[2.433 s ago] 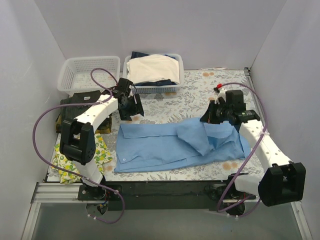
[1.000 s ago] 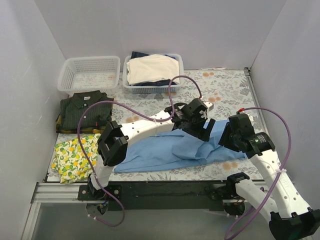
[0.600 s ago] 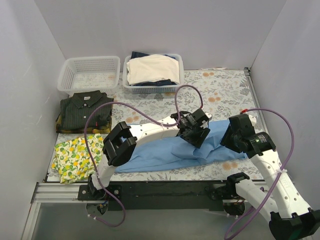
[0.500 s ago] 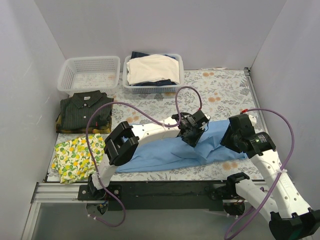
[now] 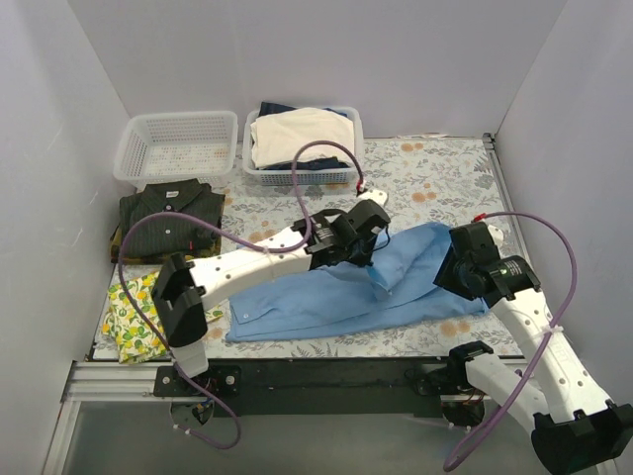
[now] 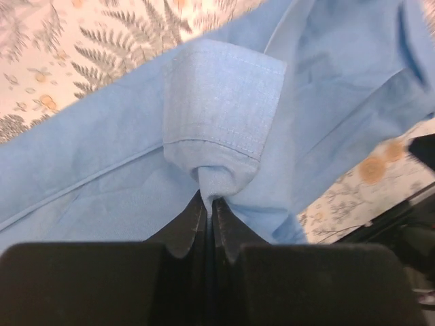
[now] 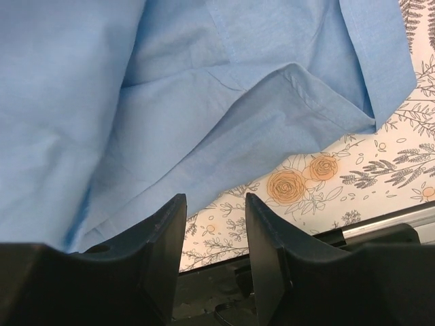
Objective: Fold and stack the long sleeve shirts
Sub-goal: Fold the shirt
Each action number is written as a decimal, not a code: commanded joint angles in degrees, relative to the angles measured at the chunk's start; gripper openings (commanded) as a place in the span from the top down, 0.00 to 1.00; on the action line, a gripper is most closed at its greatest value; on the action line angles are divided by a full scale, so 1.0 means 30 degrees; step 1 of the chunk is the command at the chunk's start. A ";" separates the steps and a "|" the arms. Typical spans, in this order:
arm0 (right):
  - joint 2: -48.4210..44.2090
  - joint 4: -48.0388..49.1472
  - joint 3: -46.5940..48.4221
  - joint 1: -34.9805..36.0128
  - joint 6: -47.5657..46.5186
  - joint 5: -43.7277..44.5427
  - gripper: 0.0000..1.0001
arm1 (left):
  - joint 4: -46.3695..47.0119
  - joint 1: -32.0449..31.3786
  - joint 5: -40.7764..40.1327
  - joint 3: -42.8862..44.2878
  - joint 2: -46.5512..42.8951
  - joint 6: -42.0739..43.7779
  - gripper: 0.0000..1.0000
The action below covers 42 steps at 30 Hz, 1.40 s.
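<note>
Light blue shirt mid-table, one sleeve cuff pinched.
Floral-covered table [image 5: 435, 173]. Light blue shirt [image 5: 326, 292] lies across its near middle, rumpled toward the right. Dark pinstriped shirt [image 5: 168, 223] sits folded at the left edge, well apart. Left gripper [image 6: 209, 204]: jaws pressed together on the sleeve cuff [image 6: 221, 102], cloth bunched between them. Right gripper [image 7: 214, 204]: jaws spread over the blue shirt's right end, gripping nothing.

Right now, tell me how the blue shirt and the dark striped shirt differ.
The light blue shirt lies spread out and rumpled mid-table; the dark pinstriped shirt sits folded at the left edge. The left gripper pinches the light blue shirt's cuff; no gripper holds the dark pinstriped shirt. Both lie on the floral table.
</note>
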 commanded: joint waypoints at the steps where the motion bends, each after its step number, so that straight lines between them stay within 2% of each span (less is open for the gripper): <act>1: 0.0621 0.1494 0.1064 -0.0109 -0.0526 0.0473 0.52 | 0.2161 -0.0158 -0.1864 -0.1549 -0.3113 -0.0622 1.00; 4: 0.1412 0.2197 0.1591 -0.0138 -0.0935 0.0796 0.52 | 0.2603 -0.0245 -0.1221 -0.1760 -0.2945 -0.0388 0.93; 7: 0.2320 0.2843 0.2119 -0.0197 -0.1317 0.0914 0.52 | 0.2106 -0.0362 -0.0809 -0.1409 -0.2299 -0.0502 0.91; 11: 0.3229 0.3254 0.2646 -0.0227 -0.1435 0.0972 0.53 | 0.1783 -0.0567 -0.0985 -0.1378 -0.1449 -0.0767 0.80; 17: 0.2820 0.4862 0.2824 -0.0401 -0.1492 0.1150 0.54 | 0.2309 -0.0860 -0.0110 -0.2138 -0.1419 -0.0680 0.78; 21: 0.4656 0.6418 0.3173 -0.0665 -0.2137 0.0329 0.53 | 0.2603 -0.1124 0.0070 -0.2783 -0.1360 -0.0708 0.78; 23: 0.5686 0.6448 0.3524 -0.0724 -0.2284 -0.0021 0.54 | 0.2603 -0.1125 -0.0076 -0.2814 -0.1214 -0.1001 0.68; 25: 0.6947 0.7001 0.3760 -0.0841 -0.2576 -0.0373 0.55 | 0.2895 -0.1125 -0.0135 -0.2697 -0.0923 -0.1119 0.48; 30: 0.9109 1.1423 0.3114 -0.1162 -0.3749 -0.3740 0.55 | 0.2343 -0.1125 -0.1596 -0.0796 0.0717 -0.1441 0.40; 35: 1.1666 0.9148 0.3733 -0.1252 -0.3780 -0.5619 0.62 | 0.0528 -0.0950 -0.2070 0.1810 0.2999 -0.2055 0.37; 42: 0.8215 0.7475 -0.0952 -0.1398 -0.3019 -0.5766 0.64 | 0.0435 -0.0451 -0.0635 0.2430 0.4175 -0.1940 0.36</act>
